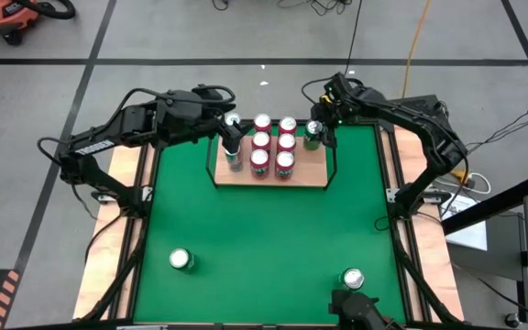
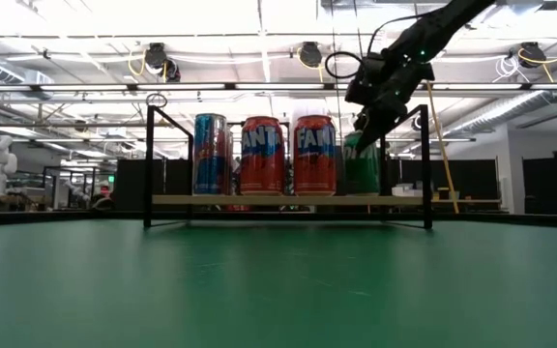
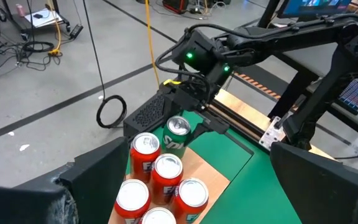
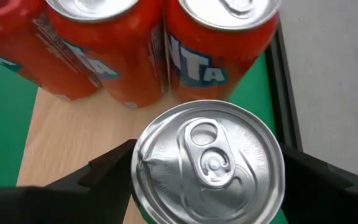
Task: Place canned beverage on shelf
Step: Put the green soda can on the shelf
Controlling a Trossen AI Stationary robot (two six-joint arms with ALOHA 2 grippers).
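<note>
The left gripper (image 1: 234, 139) is hovering with its fingers spread wide and empty over the shelf's (image 1: 312, 177) left end, above a blue can (image 2: 210, 154) there. Six red Fanta cans (image 1: 272, 145) are standing upright along the shelf's middle. At the shelf's back right corner, the right gripper (image 1: 318, 131) is clasping the green can (image 4: 207, 163), upright on the board.

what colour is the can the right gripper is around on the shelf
Green, with a silver top. The green can shows best in the left wrist view, on the shelf beside the red cans.
</note>
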